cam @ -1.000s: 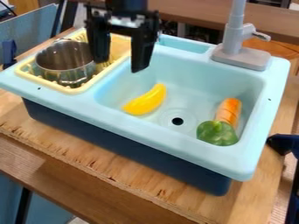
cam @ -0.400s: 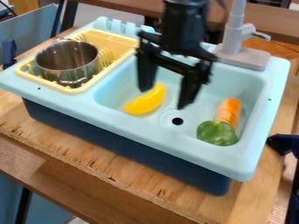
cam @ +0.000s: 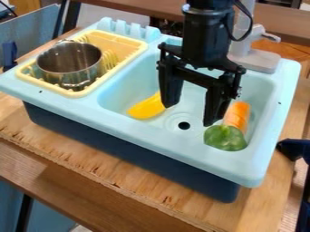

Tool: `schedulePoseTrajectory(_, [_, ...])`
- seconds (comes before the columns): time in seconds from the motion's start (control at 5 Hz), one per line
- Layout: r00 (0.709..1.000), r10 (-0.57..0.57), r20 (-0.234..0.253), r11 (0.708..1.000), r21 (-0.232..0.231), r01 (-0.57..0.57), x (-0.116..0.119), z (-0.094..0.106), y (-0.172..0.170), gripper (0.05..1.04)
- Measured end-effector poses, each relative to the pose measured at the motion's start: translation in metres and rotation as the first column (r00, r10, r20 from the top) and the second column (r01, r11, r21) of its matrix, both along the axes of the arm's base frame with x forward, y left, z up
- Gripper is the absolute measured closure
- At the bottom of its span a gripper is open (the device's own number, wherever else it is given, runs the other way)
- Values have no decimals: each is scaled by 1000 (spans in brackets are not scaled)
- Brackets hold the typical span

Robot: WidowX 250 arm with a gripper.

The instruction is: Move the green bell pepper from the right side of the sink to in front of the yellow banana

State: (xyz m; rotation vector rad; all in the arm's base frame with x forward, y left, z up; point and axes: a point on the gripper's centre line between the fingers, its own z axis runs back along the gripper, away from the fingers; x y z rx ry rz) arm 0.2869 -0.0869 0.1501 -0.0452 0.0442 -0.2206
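The black gripper (cam: 188, 116) hangs open over the middle of the light blue sink (cam: 115, 115), with nothing between its fingers. Its left finger covers the right part of a yellow banana (cam: 145, 108) lying in the basin. Close by its right finger are an orange carrot (cam: 237, 116) and a green bell pepper (cam: 225, 137), which lies against the carrot's lower end. A metal pot (cam: 70, 63) stands in the yellow drying rack (cam: 130, 50) at the sink's left side.
A grey faucet (cam: 257, 58) rises at the sink's back right, just behind the arm. The sink stands on a wooden table (cam: 91, 170). A dark blue object (cam: 293, 148) is at the right edge.
From above the drying rack, the open gripper has moved right and down over the basin, near the pepper and carrot. The banana, carrot, pepper and pot have stayed in place.
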Motion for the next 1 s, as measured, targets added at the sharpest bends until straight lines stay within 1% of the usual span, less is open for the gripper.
schedulePoseTrajectory(0.2, [1000,-20,16,1000,-20,20,2,0,-6,84])
schedulePoseTrajectory(0.4, [998,-59,13,998,-32,59,-1,0,-14,84])
schedulePoseTrajectory(0.6, [993,-113,24,994,-9,113,2,5,-22,84])
schedulePoseTrajectory(0.8, [989,-149,0,989,18,149,4,-6,-28,85])
schedulePoseTrajectory(1.0, [986,-168,-15,985,25,168,8,-14,-32,84])
